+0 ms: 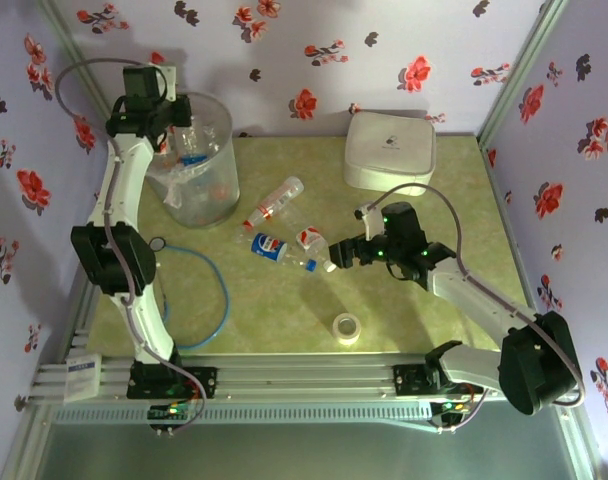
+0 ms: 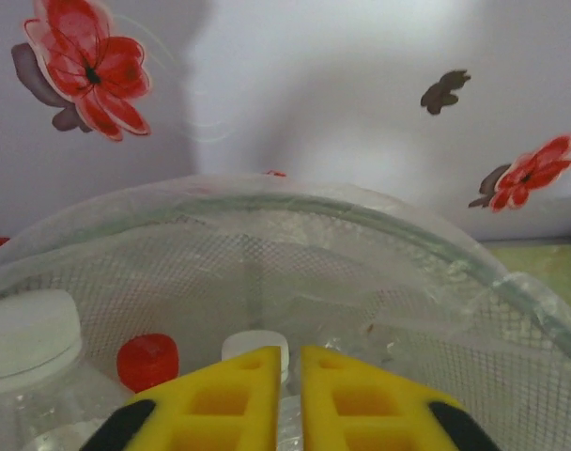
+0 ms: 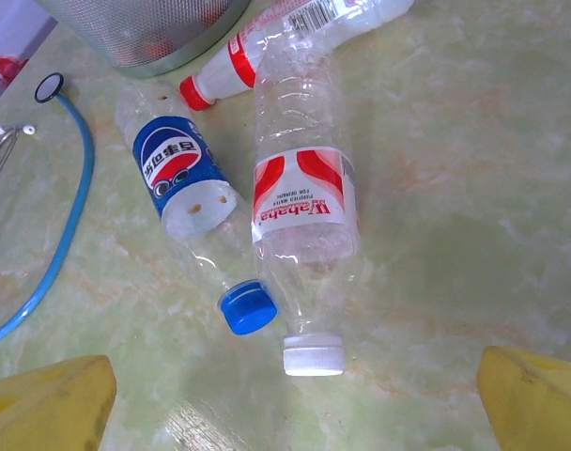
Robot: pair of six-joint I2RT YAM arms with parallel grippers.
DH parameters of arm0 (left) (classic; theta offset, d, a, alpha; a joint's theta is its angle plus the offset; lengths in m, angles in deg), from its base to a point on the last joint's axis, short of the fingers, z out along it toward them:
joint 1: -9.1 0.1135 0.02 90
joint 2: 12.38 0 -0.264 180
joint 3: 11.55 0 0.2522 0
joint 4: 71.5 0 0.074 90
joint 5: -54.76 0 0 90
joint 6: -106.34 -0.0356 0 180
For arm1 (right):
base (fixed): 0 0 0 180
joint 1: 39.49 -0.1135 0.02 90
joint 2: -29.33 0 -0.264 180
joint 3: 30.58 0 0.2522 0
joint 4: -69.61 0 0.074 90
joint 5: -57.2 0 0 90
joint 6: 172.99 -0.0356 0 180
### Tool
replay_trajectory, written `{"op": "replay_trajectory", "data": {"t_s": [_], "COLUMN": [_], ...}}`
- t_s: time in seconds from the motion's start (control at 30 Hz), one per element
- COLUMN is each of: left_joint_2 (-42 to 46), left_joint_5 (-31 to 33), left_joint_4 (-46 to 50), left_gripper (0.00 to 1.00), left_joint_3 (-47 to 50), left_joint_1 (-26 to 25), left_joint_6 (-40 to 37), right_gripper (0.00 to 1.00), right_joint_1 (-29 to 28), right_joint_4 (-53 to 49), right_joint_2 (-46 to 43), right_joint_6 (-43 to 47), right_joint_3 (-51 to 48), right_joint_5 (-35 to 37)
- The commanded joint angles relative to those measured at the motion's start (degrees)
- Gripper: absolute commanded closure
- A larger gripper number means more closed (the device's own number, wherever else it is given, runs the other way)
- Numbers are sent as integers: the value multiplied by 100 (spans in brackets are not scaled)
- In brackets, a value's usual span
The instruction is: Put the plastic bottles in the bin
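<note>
Above the bin (image 2: 436, 242), left gripper (image 2: 284, 395) pressed together; right gripper (image 3: 293, 399) spread before a bottle (image 3: 304, 207) (seemingly "Wahaha").

you have three plastic bottles (image 1: 284, 225) lying on the counter (image 1: 414, 300): one red-capped bottle (image 3: 267, 47), one blue-capped bottle (image 3: 177, 174), one white-capped bottle (image 3: 304, 202). one bin (image 1: 199, 190), three caps showing inside: two white caps (image 2: 27, 334), one red cap (image 2: 146, 361). one white box (image 1: 389, 150), one tape roll (image 1: 347, 328), one blue stethoscope (image 3: 85, 164).
</note>
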Motion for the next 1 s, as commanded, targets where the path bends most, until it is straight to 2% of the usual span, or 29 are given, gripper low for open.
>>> {"op": "replay_trajectory", "data": {"t_s": [0.0,0.07,0.2,0.3,0.63,0.87,0.97], "left_joint_2": [611,1000,1699,1820,1313,1195,1214], "left_joint_5": [37,87,195,207,-153,-154,-184], "left_joint_4": [72,-148,-532,-584,-631,-456,-213], "left_gripper": [95,99,100,100,100,100,85], "left_joint_3": [750,1370,2536,2957,3353,3082,2675], "left_joint_1": [-77,-79,-79,-71,-130,-158,-154], "left_joint_6": [-184,-206,-178,-178,78,43,-14], "right_gripper": [1,1,1,1,1,1,1], "right_joint_1": [7,4,3,4,-5,-5,-5], "right_joint_4": [-76,-87,-79,-67,-258,-398,-524], "right_joint_2": [29,46,115,224,354,453,553], "right_joint_6": [25,60,76,0,-124,-120,-47], "right_joint_3": [38,56,120,194,279,403,487], "right_joint_5": [117,133,131,170,443,620,727]}}
